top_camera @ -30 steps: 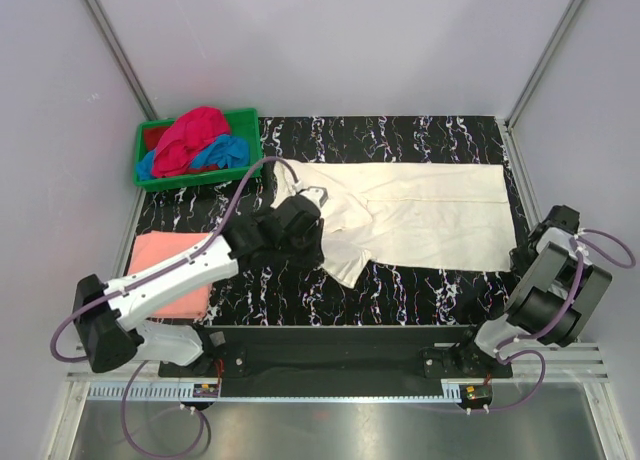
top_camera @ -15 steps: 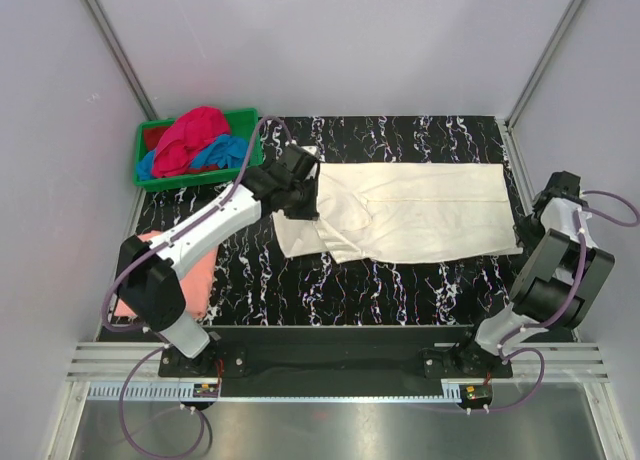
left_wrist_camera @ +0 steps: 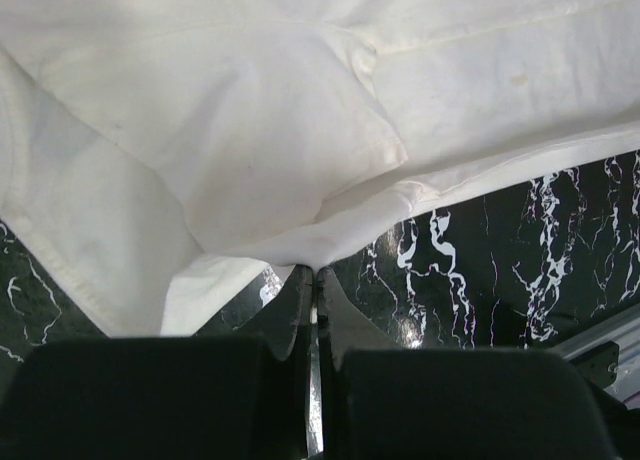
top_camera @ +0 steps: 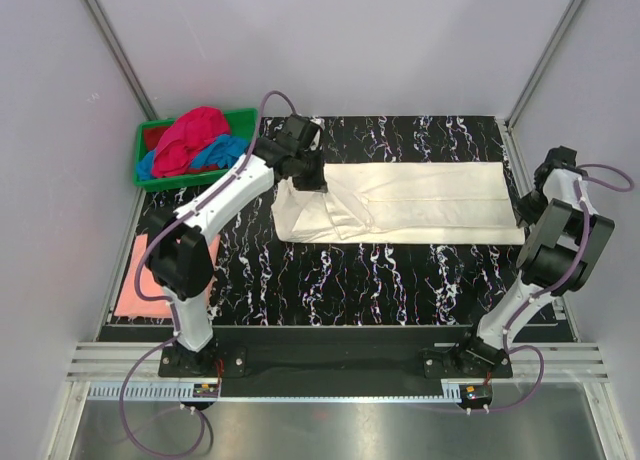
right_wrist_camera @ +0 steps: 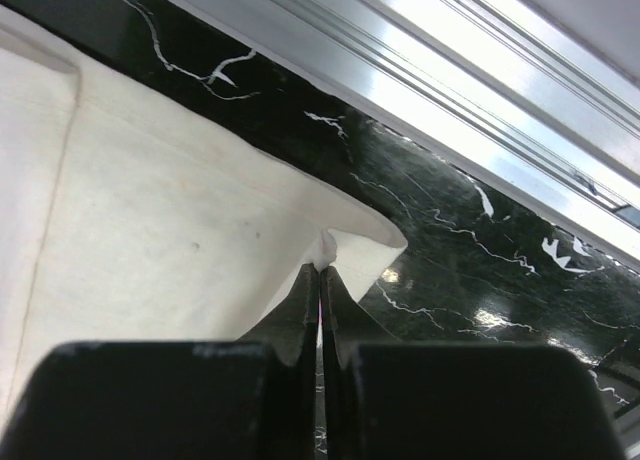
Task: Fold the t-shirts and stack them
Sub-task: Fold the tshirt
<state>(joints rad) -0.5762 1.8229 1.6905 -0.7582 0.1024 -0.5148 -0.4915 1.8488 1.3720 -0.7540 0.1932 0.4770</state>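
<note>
Pinching the soft, floppy cream t-shirt (top_camera: 430, 205) at its edges, the left gripper (left_wrist_camera: 316, 272) and right gripper (right_wrist_camera: 320, 268) are clamped tight on light cloth, probably slippery.

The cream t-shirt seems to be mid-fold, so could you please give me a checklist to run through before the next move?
1. Left fingers shut on the cream t-shirt edge: ok.
2. Right fingers shut on the shirt's corner: ok.
3. Cloth smooth on the right half: ok.
4. Cloth smooth near the left grip: not ok, layers overlap and wrinkle.
5. Left arm apart from the green crate: cannot tell from the top view.
6. Salmon-pink t-shirt out of the fold's way at the left edge of the table: ok.
</note>
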